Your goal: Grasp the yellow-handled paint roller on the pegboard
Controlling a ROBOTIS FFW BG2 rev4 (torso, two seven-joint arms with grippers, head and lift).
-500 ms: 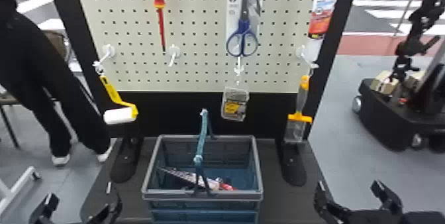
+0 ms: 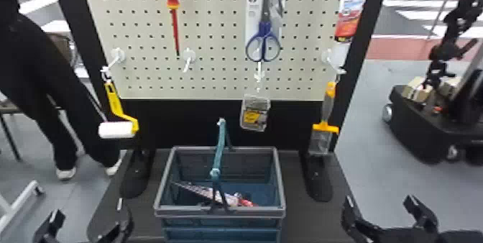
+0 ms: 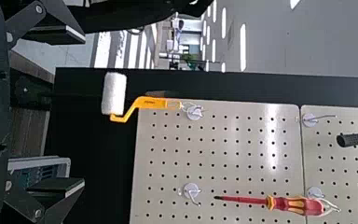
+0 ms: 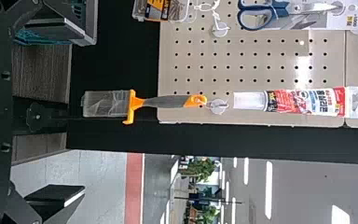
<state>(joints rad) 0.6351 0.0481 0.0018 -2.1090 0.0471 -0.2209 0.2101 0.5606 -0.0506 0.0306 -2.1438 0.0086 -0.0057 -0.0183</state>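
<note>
**A:** Anything different from half a second ago?

**B:** Hardly. My left hand (image 2: 86,226) sits where it was, low at seven o'clock in the head view. Its fingers are spread wide with nothing between them. My right hand (image 2: 384,217), at five o'clock, is just as open and empty. It may have crept up a touch, no more.

**A:** And the yellow-handled paint roller (image 2: 115,107)?

**B:** Swung a little to the left. It hangs from the white hook (image 2: 116,56) at the eight o'clock corner of the pegboard (image 2: 215,80). The handle slopes down toward five o'clock, and the white sleeve lies crosswise below the board's bottom edge. It's at about twelve o'clock from my left hand and well apart from it.

**A:** So what does that mean for the grasp?

**B:** I'd judge the reach hasn't really begun. My left hand is the nearer one and is already open. It needs to rise and go forward over the worktop (image 2: 316,217), clear of the blue basket (image 2: 219,210) at its three o'clock. Then it should close on the handle rather than the sleeve.
</note>
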